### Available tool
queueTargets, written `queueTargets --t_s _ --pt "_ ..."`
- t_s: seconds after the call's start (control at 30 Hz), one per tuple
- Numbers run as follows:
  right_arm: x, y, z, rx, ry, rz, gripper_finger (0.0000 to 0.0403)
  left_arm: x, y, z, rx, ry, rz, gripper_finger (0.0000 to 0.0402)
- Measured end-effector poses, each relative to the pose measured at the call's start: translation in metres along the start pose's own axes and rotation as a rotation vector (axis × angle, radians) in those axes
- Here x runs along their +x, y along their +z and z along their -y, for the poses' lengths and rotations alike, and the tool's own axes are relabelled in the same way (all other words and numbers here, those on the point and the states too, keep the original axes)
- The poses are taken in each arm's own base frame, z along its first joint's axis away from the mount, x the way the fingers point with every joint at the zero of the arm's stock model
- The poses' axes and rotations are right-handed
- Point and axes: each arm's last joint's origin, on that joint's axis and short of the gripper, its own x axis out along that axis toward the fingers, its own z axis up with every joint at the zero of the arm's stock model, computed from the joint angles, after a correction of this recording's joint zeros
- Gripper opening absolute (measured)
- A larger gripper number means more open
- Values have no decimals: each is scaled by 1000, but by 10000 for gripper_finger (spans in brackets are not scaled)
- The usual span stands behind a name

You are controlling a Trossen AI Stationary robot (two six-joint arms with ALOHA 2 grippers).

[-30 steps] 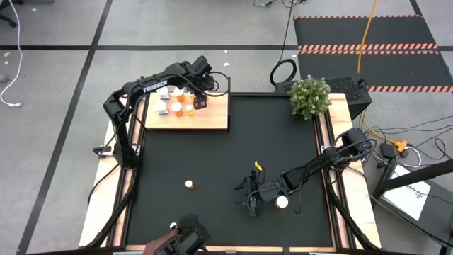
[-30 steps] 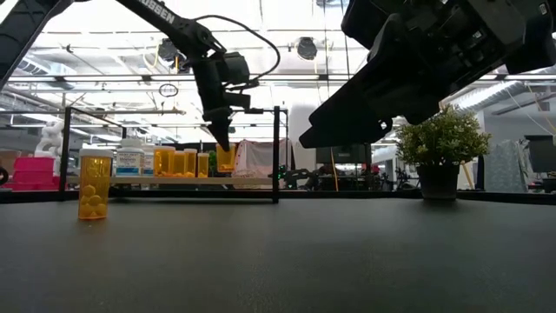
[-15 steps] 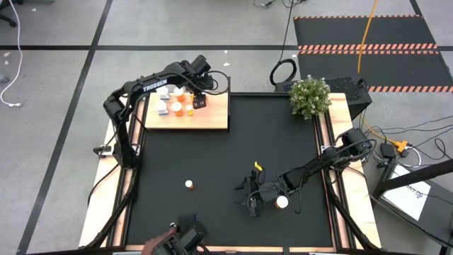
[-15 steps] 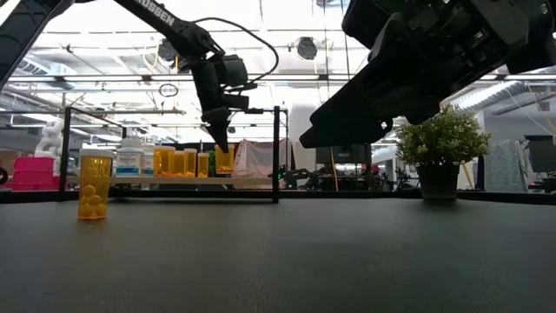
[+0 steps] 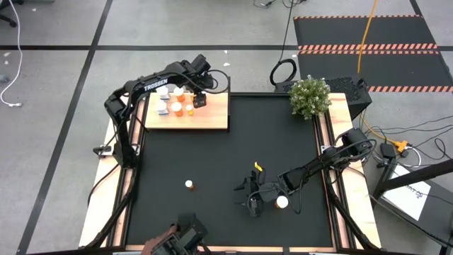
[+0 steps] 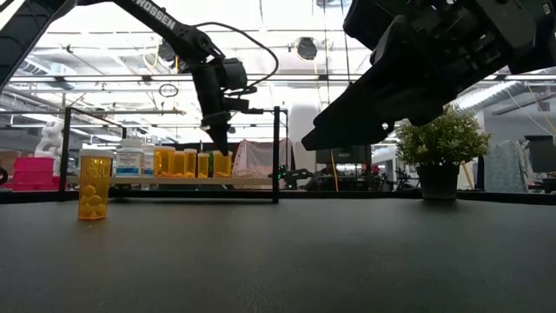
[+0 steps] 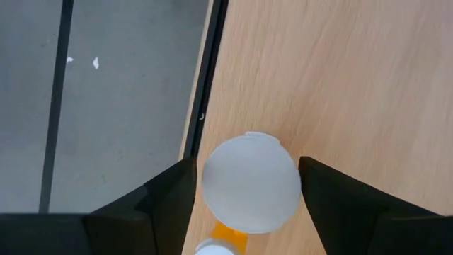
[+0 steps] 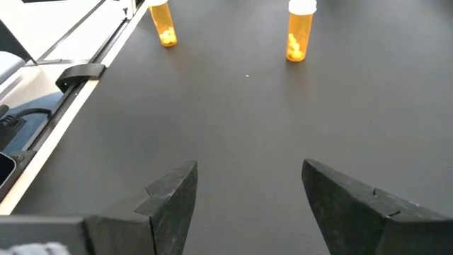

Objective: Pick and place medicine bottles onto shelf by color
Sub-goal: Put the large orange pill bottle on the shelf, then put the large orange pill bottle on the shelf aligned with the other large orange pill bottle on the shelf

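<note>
The shelf (image 5: 212, 117), a light-wood board with black posts, lies at the mat's far left and carries several medicine bottles (image 5: 175, 106), white ones and orange ones, standing in a row (image 6: 178, 163). My left gripper (image 5: 196, 99) hangs over that row, open, its fingers (image 7: 173, 195) on either side of one bottle's white cap (image 7: 249, 183) with a thin gap showing. That orange bottle (image 6: 223, 164) stands on the board. My right gripper (image 5: 249, 200) hovers open (image 8: 248, 191) low over the mat at the near right. Loose orange bottles stand on the mat (image 5: 189, 184) (image 5: 282, 202).
A potted plant (image 5: 310, 95) stands at the far right corner. A small yellow piece (image 5: 257, 166) is on my right gripper. In the right wrist view two orange bottles (image 8: 164, 25) (image 8: 299, 32) stand ahead on the open black mat (image 5: 212, 163).
The orange bottle under my left gripper has come down a little and now stands on the board, level with the row of bottles. Both arms have kept their places.
</note>
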Motion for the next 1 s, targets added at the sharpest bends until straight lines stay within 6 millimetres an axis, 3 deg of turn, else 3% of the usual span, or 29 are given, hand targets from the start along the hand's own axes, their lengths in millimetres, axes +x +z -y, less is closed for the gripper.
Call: queueTargets --t_s 0.13,0.33,0.5,0.7,0.87,1.0 --pt "0 0 0 0 0 0 249 -11 7 8 5 26 22 257" --pt "0 0 0 6 -1 2 249 -57 19 31 40 154 78 270" --pt "0 0 0 13 -1 2 249 -110 24 65 37 153 208 271" --pt "0 0 0 39 -1 1 249 -158 16 116 51 73 263 271" --pt "0 0 0 46 -1 2 249 -176 10 159 102 -16 247 271" --pt "0 0 0 57 -1 2 249 -171 5 194 134 -49 257 271"
